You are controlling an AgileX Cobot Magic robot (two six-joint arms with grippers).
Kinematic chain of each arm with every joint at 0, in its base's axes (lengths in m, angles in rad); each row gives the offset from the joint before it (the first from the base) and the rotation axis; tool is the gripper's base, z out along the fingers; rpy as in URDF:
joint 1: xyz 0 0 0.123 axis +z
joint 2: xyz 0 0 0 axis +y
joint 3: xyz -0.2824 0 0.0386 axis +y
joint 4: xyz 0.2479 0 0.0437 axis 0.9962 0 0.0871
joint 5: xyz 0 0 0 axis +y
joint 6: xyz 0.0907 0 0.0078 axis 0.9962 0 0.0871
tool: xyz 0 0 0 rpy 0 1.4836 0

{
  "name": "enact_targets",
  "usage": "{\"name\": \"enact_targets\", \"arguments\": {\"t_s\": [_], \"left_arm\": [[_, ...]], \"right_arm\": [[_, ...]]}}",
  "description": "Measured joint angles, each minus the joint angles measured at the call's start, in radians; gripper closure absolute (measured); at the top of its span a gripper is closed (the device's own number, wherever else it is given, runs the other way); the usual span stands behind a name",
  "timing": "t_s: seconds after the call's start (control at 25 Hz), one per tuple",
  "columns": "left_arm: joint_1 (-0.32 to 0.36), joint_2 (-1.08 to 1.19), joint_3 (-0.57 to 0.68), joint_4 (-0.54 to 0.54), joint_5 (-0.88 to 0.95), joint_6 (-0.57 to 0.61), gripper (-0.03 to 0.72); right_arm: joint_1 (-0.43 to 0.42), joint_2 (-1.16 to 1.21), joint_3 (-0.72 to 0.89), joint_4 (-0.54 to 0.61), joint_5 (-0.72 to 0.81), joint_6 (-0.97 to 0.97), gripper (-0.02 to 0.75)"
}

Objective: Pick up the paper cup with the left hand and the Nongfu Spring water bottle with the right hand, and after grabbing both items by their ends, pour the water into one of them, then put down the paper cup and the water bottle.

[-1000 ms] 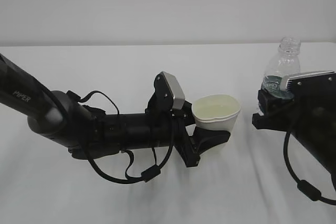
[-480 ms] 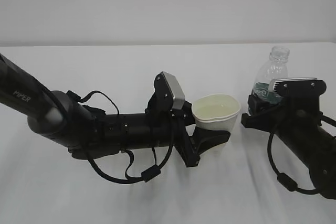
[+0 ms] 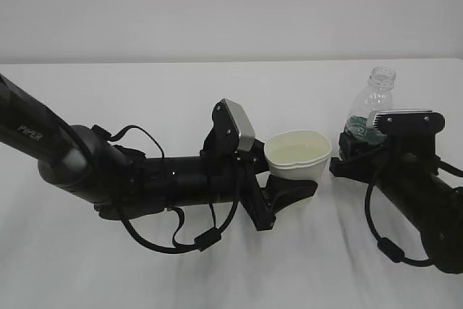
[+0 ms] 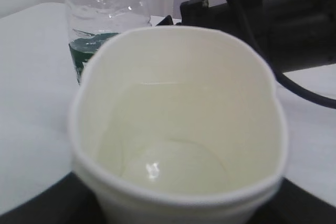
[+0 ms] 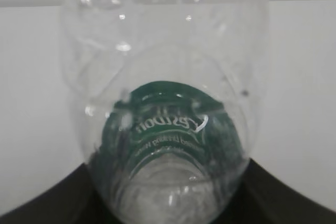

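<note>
White table [image 3: 217, 265], pale wall behind.

Left hand [image 3: 286, 179]: black arm with "PIPER" lettering enters at 9 o'clock and runs low across the table toward centre. Looped cables hang under it. Silver-grey block [image 3: 237, 129] sits on top near the wrist, tilted. Fingers [image 3: 293, 189] partly spread and closed round the lower part of the paper cup [image 3: 298, 155]; dark finger edges show under the cup in the left wrist view.

Paper cup: just right of centre, upright, mouth up. Rim squeezed out of round, flattened on the near side. Left wrist view looks straight into it [image 4: 178, 129]: cream inside, a faint level line on the wall and a bright glint at the bottom, so a little clear water [image 4: 168, 169] seems to lie there. Whether the cup base rests on the table, cannot tell.

Nongfu Spring water bottle [image 3: 372, 103]: at 3 o'clock from the cup, near it but apart. Stands roughly upright, capless neck up, leaning slightly. Dark green label band low, mostly hidden behind the gripper. Right wrist view shows its clear ribbed body and green label [image 5: 168, 124] filling the frame.

Right hand [image 3: 365, 151]: black arm comes in from 4 o'clock, silver-grey plate [image 3: 401, 116] on top, thick black cable looping beneath. Fingers partly spread, clamped on the bottle's lower body at the label.
</note>
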Motion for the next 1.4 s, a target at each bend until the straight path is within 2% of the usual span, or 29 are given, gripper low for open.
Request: {"name": "enact_targets", "arguments": {"t_s": [1.08,1.4], "left_arm": [[0.000,0.000,0.000,0.000,0.000,0.000,0.256],[0.000,0.000,0.000,0.000,0.000,0.000,0.256]], "right_arm": [[0.000,0.000,0.012,-0.011,-0.001,0.000,0.344],[0.000,0.000,0.022,-0.027,-0.011,0.000,0.271]]}}
